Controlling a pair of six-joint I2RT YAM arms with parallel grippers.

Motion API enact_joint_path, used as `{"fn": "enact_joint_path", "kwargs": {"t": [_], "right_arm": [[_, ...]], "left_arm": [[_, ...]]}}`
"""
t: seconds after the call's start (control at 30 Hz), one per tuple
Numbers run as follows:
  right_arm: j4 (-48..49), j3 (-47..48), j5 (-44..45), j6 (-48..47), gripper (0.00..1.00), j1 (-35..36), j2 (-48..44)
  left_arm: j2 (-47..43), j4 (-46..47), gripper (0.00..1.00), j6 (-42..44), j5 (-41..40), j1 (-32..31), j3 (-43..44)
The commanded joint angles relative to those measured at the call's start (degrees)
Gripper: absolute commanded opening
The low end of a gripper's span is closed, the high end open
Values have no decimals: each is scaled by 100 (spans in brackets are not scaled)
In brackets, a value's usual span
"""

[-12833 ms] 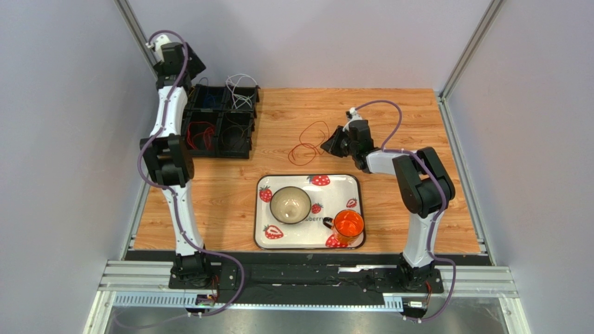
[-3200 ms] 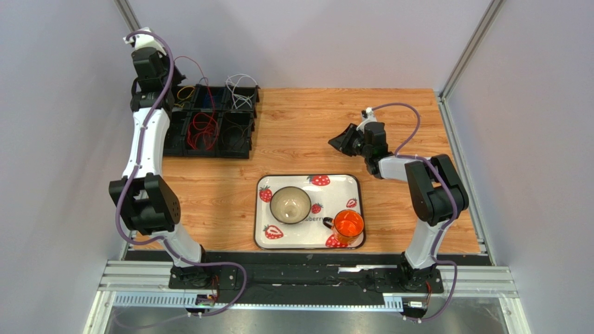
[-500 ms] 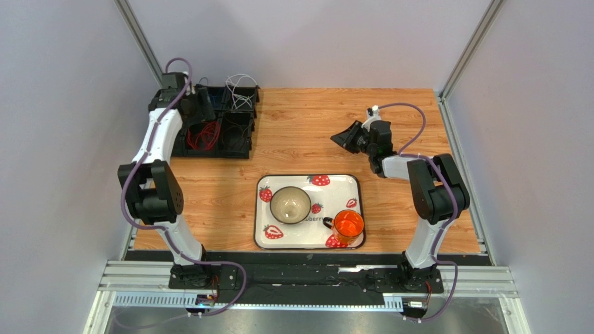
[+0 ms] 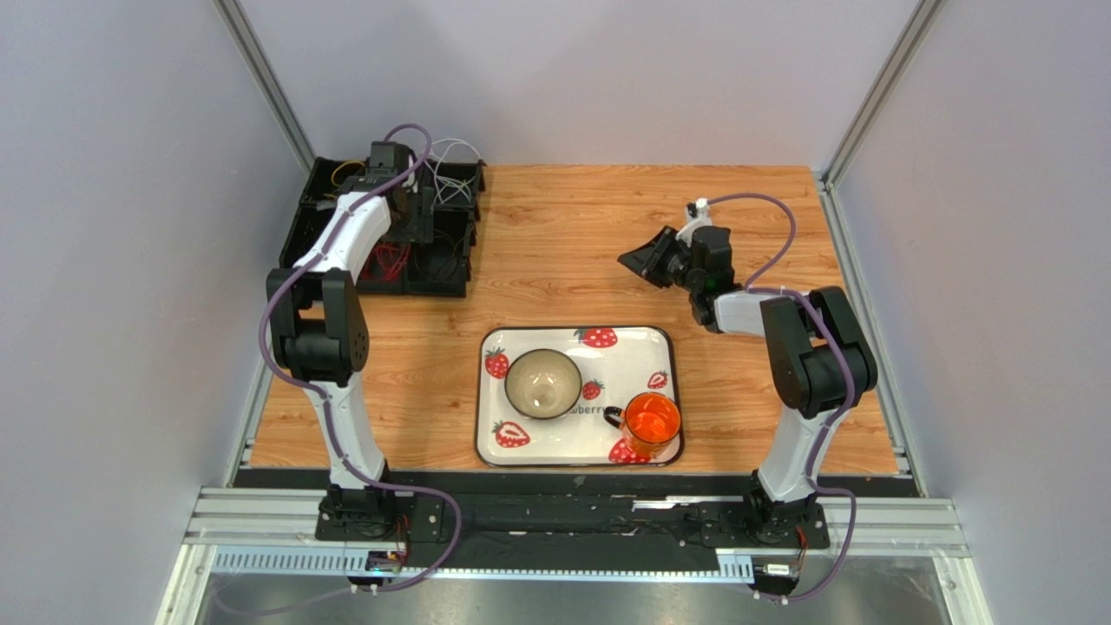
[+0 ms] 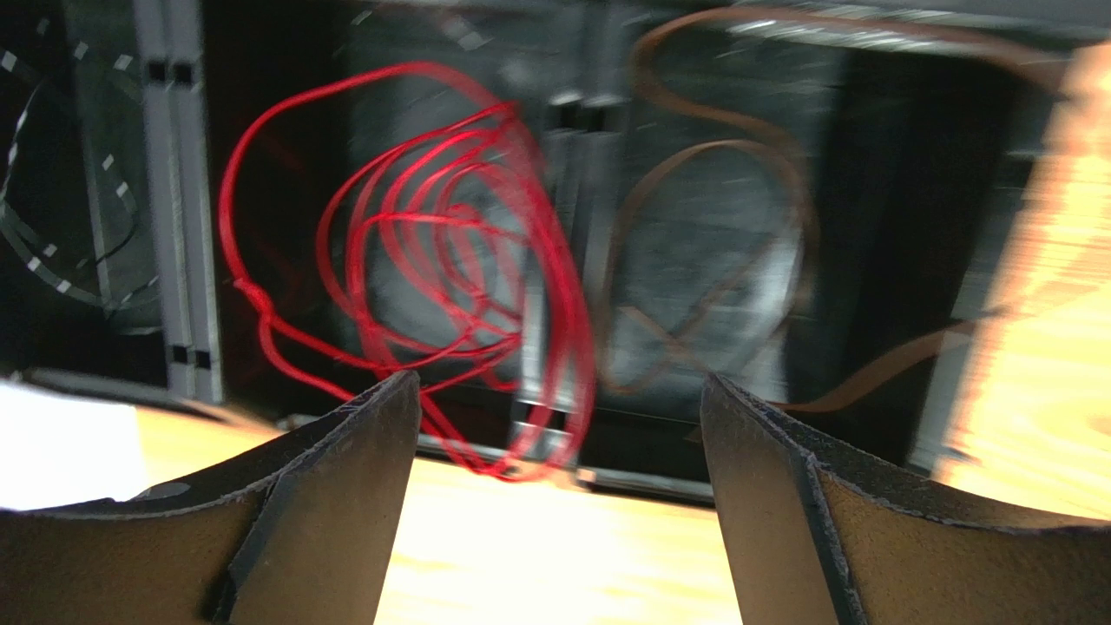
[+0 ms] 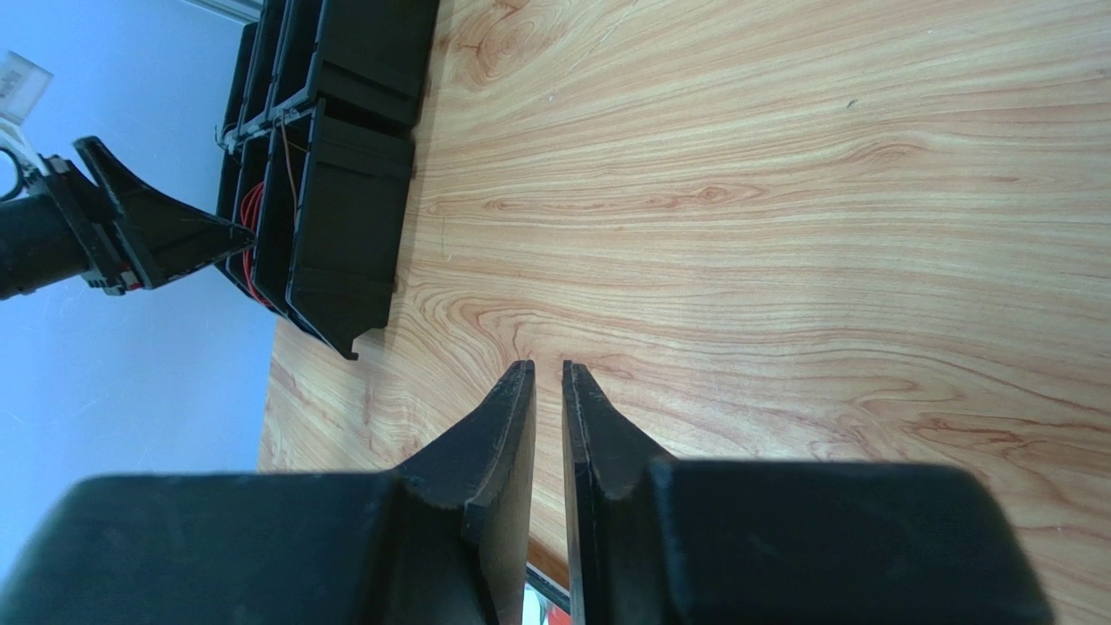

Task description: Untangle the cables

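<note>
The cables lie in a black compartment bin [image 4: 444, 254] at the table's far left. A red coil [image 5: 444, 261] fills one compartment, and a brown-orange cable [image 5: 711, 248] lies in the one beside it. A dark cable [image 5: 39, 235] shows at the left. From above I see white loops [image 4: 450, 159], red wire [image 4: 382, 264] and a bit of yellow [image 4: 346, 169]. My left gripper [image 5: 561, 391] is open and empty, hovering over the bin's near edge [image 4: 420, 215]. My right gripper [image 6: 548, 367] is shut and empty above bare wood [image 4: 636, 258].
A strawberry-patterned tray [image 4: 574, 336] at the near middle holds a bowl [image 4: 544, 383] and an orange cup [image 4: 651, 422]. The bin [image 6: 339, 195] and my left gripper [image 6: 131, 228] show in the right wrist view. Grey walls stand close on the left, right and back.
The left arm has swung from the far left corner toward the near side, over the bin. The red-orange cable that lay on the wood earlier is gone from the table. The right gripper has barely moved.
</note>
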Motion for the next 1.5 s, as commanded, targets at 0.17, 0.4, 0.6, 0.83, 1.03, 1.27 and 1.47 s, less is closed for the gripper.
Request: {"fn": "enact_joint_path", "kwargs": {"t": [0.17,0.4,0.6,0.83,1.03,1.27,1.47], "right_arm": [[372,-41,-112,128,16,-64,60],[390,-41,-130,154,16,-65,77],[416,-50,-147,172,16,-91,86],[442,-67,-165,189,16,-91,95],[460,-67,-174,198,16,-100,104],[460,-59,-200,198,16,-91,121],[478,-50,-208,224,16,-100,165]], "left_arm": [[154,-82,80,177,-596,91,203],[66,-29,77,185,-657,197,62],[57,-37,76,177,-710,285,36],[-57,-2,74,62,-438,654,18],[-189,24,71,27,-104,751,27],[-399,147,70,-210,774,1049,-113],[-479,244,70,-360,1354,1410,-210]]}}
